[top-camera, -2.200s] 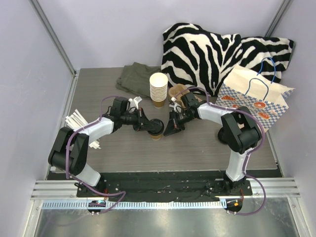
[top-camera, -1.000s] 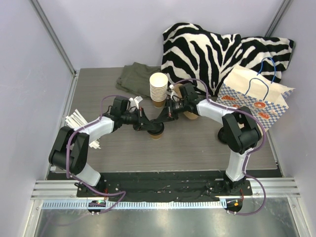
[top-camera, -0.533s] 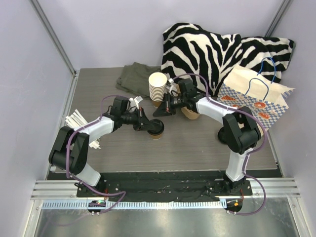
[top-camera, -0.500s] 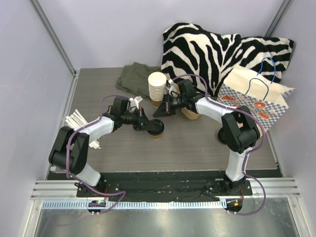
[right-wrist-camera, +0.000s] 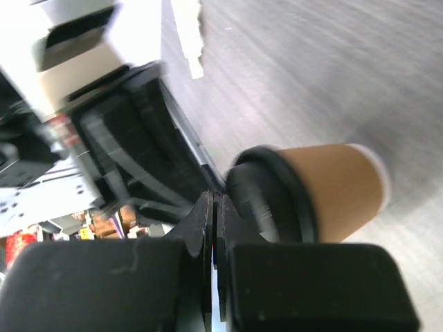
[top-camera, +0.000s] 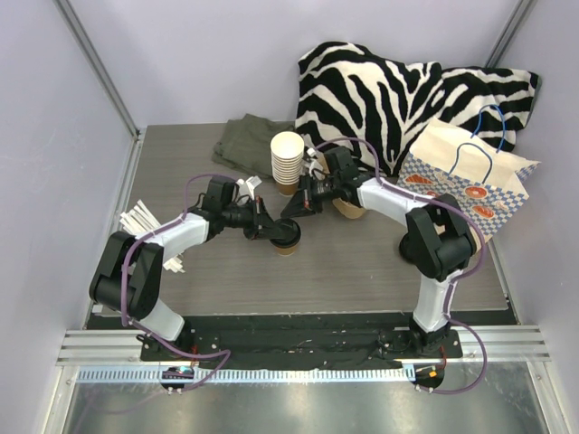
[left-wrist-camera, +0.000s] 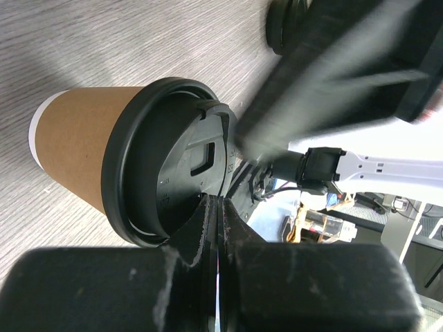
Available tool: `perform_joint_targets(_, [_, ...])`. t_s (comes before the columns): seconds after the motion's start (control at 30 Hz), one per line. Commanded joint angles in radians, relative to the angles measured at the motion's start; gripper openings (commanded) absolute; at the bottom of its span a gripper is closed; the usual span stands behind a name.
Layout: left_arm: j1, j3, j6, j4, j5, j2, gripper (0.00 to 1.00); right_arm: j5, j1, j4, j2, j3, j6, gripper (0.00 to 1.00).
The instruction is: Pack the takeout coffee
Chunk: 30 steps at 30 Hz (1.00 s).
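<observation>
- Now the left gripper (left-wrist-camera: pixel 216 211) has its jaws pressed together on nothing, the tips at the near rim of the black lid (left-wrist-camera: pixel 173 159) on the takeout coffee (left-wrist-camera: pixel 83 145). Whether they actually bear on the lid I cannot tell.
- The right gripper (right-wrist-camera: pixel 213 211) is also closed and empty, its fingers squeezed to a thin seam. It points at the takeout coffee from the far side, close to it but apart.
- The takeout coffee stands upright on the table (top-camera: pixel 226 262) with the lid seated all round. The left gripper is on its left, the right gripper just behind it.
- A couple of seconds ago the right gripper was low against the right side of the takeout coffee. It then pulled up and back toward the stack of cups (top-camera: pixel 289 163) behind the takeout coffee, and in the last half second it has dipped toward the lid again. Its blur in the left wrist view fits a move under way.
- The left gripper has not shifted from the lid through all this.
- My reading is that capping is done or being finished with a last press. Nothing grips the takeout coffee yet.
- The paper bag (top-camera: pixel 461 185) stands well to the right of the takeout coffee, past the right arm. A jaw must open and take the cup before packing can start.
</observation>
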Motion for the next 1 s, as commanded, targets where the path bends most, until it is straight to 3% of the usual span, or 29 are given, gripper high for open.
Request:
perform_joint_targets(0.0, [0.002,-0.003,0.056,-0.071,-0.054,0.012,0.00,-0.032,0.017,0.032,-0.169,-0.008,0.017,0.01])
perform_joint_targets(0.27, [0.002,0.002,0.050,-0.062,-0.055,0.018,0.00,-0.060,0.031,0.144,-0.321,-0.184,0.102,0.01])
perform_joint_targets(0.67, [0.002,0.002,0.050,-0.067,-0.055,0.033,0.00,-0.014,0.017,0.158,-0.149,-0.377,0.060,0.01])
perform_joint_targets(0.83, [0.002,-0.001,0.052,-0.070,-0.057,0.030,0.00,-0.023,0.000,0.063,-0.140,-0.321,0.026,0.01])
perform_joint_targets(0.97, [0.002,-0.004,0.055,-0.068,-0.051,0.024,0.00,-0.071,0.022,0.071,-0.221,-0.258,0.022,0.01])
